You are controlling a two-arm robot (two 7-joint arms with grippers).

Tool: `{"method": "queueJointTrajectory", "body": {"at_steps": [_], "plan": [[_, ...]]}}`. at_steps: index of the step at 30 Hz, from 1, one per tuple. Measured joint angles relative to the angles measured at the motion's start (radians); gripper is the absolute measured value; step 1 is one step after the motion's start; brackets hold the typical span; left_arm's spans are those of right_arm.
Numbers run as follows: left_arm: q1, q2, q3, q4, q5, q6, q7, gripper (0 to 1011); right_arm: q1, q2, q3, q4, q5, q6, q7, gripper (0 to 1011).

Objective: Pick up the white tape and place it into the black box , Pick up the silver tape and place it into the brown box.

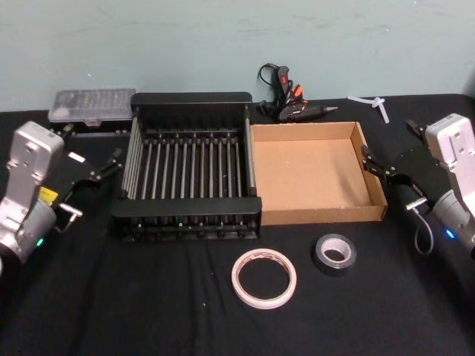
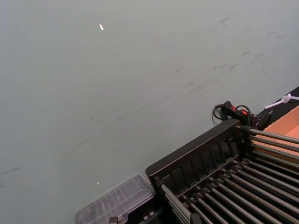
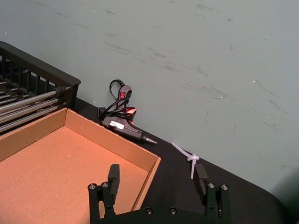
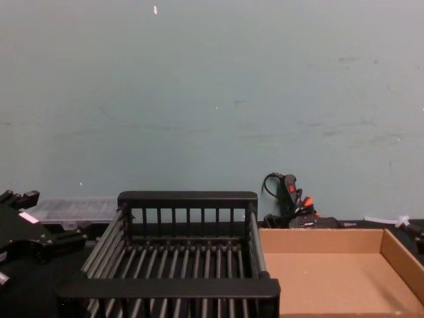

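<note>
Black hands (image 1: 101, 172) (image 1: 387, 170) splayed beside boxes.

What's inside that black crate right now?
Nothing: the black box holds only its own bars. The white tape and silver tape lie on the table in front.

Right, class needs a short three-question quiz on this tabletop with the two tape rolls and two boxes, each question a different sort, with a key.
1. True or false: the white tape already lies inside the black box.
2. Which roll lies nearer the brown box? A) the white tape B) the silver tape
3. Fill in: the right gripper hangs with fingers ____ beside the brown box.

Key
1. False; it lies on the black cloth in front of the box.
2. B.
3. Open. The left gripper is also open, left of the black box.
</note>
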Motion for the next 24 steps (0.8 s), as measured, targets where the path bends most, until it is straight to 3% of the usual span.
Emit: {"method": "queueJointTrajectory", "body": {"at_steps": [24], "plan": [[0.0,0.0,0.0,0.0,0.0,0.0,0.0,1001,0.0,0.0,0.0,0.0,0.0,0.0,0.0,1002]]}}
